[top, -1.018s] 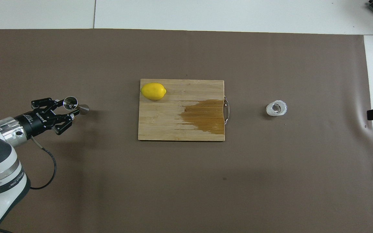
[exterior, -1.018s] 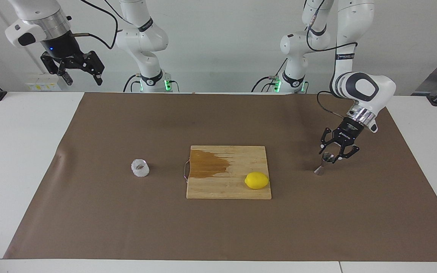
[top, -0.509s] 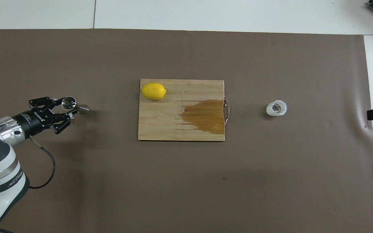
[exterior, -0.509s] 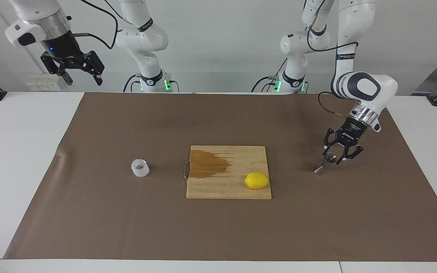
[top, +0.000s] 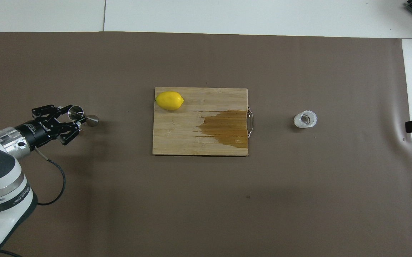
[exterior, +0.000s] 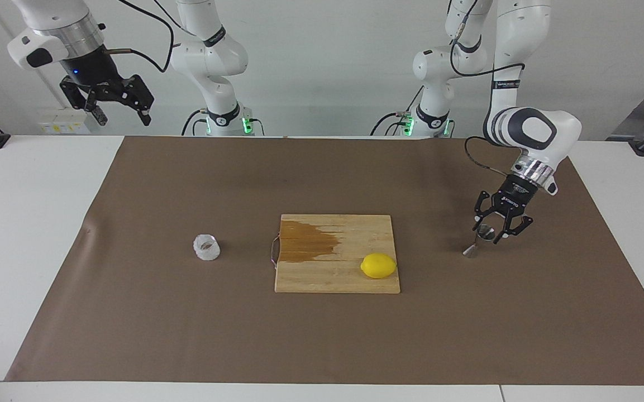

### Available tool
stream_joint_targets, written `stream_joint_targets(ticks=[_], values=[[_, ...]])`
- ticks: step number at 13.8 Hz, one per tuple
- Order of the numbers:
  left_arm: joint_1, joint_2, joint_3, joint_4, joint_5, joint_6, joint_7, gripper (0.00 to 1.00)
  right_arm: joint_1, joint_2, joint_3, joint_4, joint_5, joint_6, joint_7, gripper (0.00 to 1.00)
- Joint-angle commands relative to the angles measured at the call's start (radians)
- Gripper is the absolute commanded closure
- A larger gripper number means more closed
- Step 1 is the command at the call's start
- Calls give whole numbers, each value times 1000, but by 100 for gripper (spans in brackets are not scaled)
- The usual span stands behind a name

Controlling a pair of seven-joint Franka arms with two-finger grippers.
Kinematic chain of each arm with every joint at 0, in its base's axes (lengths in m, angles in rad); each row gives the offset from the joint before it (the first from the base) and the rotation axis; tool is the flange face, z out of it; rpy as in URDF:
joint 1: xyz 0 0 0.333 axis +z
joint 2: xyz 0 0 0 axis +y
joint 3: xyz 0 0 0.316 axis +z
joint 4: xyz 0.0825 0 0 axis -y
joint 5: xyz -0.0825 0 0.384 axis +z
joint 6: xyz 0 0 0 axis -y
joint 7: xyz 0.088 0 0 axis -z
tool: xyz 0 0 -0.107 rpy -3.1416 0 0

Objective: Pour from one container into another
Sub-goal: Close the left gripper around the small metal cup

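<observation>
Facing view, left claw (exterior: pixel 490 233) part open around the tilted steel jigger (exterior: pixel 479 241) at its upper cone, toward the left arm's end of the table (exterior: pixel 31 234), clear faceted tumbler (exterior: pixel 206 247) standing toward the right arm's end, right claw (exterior: pixel 122 114) released, waiting raised.

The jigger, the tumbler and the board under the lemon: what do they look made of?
Jigger: polished steel, by its mirror-like shine. Tumbler: clear glass or plastic, whitish with a bumpy wall; which one is unclear. Board: pale wood, perhaps bamboo, with strip grain and a darker stained patch.
</observation>
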Motion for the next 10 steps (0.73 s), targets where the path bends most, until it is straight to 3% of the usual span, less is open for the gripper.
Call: stream_joint_targets(ticks=[1, 3, 7, 10], values=[[-18, 15, 8, 18, -23, 20, -6, 39, -4, -26, 4, -31, 10, 17, 11, 0], [-18, 15, 8, 16, -23, 20, -2, 40, -4, -26, 4, -32, 10, 17, 11, 0], [-17, 12, 8, 13, -23, 12, -4, 59, -4, -26, 4, -31, 10, 17, 11, 0], [-17, 12, 10, 10, -23, 12, -1, 59, -4, -26, 4, -32, 10, 17, 11, 0]])
